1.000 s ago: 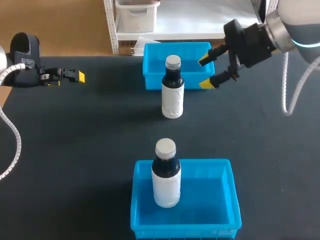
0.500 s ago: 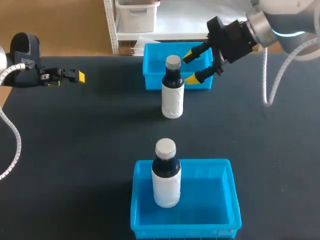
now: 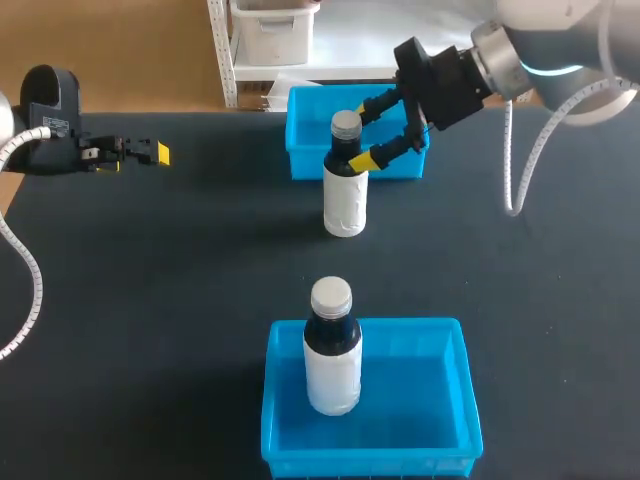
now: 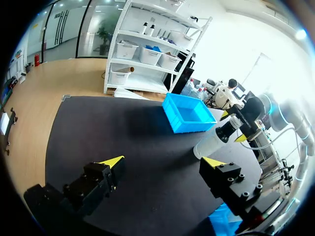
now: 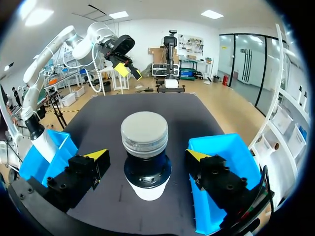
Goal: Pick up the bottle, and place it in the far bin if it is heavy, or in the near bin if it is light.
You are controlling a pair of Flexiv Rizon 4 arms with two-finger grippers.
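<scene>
My right hand [image 3: 360, 134] sits level with the neck of the dark bottle [image 3: 345, 195], the one with a white label, which stands upright on the black tabletop [image 3: 180, 280]. The bottle is close to the far bin [image 3: 300, 150], at that bin's 6 o'clock. My fingers are apart, one yellow tip on each side of the neck just under the grey cap [image 5: 144, 130]. The right wrist view shows a gap on both sides, so nothing is clamped yet.

I judge the hand is placed this high because the neck is narrow and the shoulder below it would stop a slip on the lift. Only the lift can tell me whether the bottle is heavy or light.

The near bin [image 3: 455, 330] lies at 6 o'clock from the bottle, well apart. It holds a second bottle [image 3: 332, 360] of the same kind, upright. My left hand [image 4: 162, 162] hangs out at 9 o'clock near the tabletop's edge, fingers wide apart and empty. I take it to be parked there to leave the middle free.
</scene>
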